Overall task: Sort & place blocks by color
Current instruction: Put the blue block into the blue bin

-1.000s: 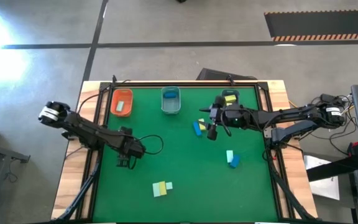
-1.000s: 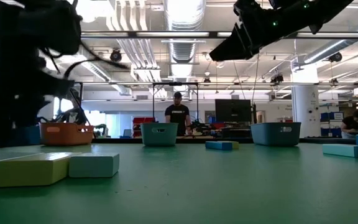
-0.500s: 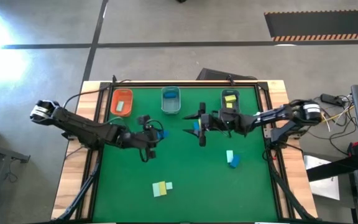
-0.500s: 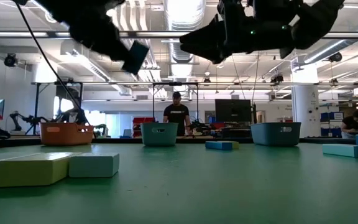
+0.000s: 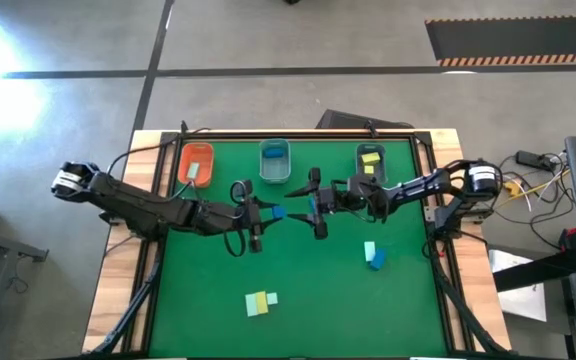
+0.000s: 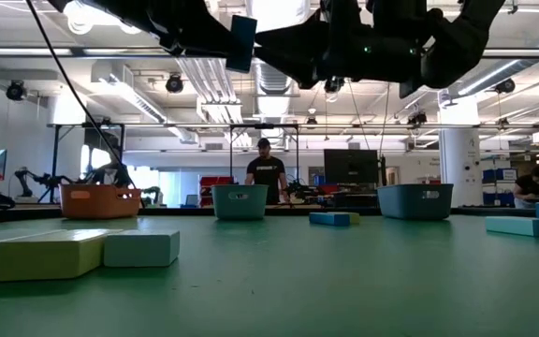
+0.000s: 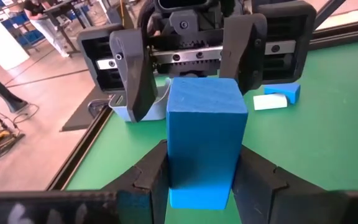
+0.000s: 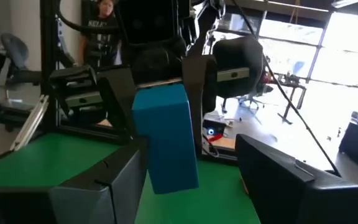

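A blue block [image 7: 204,130] hangs high over the middle of the green table [image 5: 298,290], with my left gripper [image 7: 204,180] shut on it. The block [image 5: 278,212] stands upright before my right gripper [image 5: 308,206]. That gripper faces it from the table's right, fingers open [image 8: 197,180]. Its fingers stand on either side of the block, and I cannot tell whether they touch it. On the mat lie a mint and a blue block [image 5: 372,253] and a yellow-and-mint group [image 5: 260,302]. My left gripper pinches the blue block's two long sides [image 7: 169,165] between its two fingers, at the block's middle. The fingers lie across the upright block, about level, pointing toward the table's right. The block is lifted clear of the table [image 6: 242,42] and juts out above and below the fingers.
Three bins stand along the far edge: an orange one [image 5: 196,163], a clear one [image 5: 275,160] and a dark one [image 5: 371,160] with a yellow block inside. A flat blue block [image 6: 330,218] lies far back. A person stands in the room beyond the table [image 6: 268,173].
My left gripper has risen from the mat's left part and swung toward the table's right, tipping from pointing down to nearly level, with the blue block lifted clear. My right gripper has moved toward the table's left and tipped up to level, now facing the block.
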Motion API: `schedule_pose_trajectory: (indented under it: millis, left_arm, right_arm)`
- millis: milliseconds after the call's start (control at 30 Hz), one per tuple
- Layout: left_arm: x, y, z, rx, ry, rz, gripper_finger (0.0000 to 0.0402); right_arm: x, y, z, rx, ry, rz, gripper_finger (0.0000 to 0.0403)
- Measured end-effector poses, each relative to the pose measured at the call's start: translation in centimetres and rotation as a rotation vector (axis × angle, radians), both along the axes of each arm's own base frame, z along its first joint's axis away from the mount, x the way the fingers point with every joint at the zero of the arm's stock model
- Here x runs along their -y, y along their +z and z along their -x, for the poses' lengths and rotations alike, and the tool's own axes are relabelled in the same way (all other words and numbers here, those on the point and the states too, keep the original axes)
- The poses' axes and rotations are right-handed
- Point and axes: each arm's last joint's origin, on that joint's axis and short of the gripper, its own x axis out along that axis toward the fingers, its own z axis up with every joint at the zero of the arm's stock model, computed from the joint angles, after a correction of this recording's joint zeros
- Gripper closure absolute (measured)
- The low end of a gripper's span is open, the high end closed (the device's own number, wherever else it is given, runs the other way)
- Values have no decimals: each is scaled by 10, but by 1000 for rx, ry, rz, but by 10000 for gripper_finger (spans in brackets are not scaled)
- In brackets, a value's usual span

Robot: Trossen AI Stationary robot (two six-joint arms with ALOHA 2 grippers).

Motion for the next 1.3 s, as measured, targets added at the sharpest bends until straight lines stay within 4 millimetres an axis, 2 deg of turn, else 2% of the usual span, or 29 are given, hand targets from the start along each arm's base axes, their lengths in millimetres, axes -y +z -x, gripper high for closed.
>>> schedule_pose_trajectory:
  millis: [233,467,700,1033,1300]
  left_arm:
    - [-5,-1,-6,39,0,20,285]
    - [-9,4,-3,48,12,30,285]
    - [-12,3,-1,23,40,25,285]
    - [-14,2,-1,12,39,18,285]
    - [-14,1,-1,2,34,13,285]
  right_arm:
    - [0,3,1,12,22,17,170]
    - [1,7,3,10,-6,18,178]
    - [2,16,5,-114,0,10,180]
    - [3,27,-3,-120,-3,34,146]
    - [5,30,-19,-129,-12,69,156]
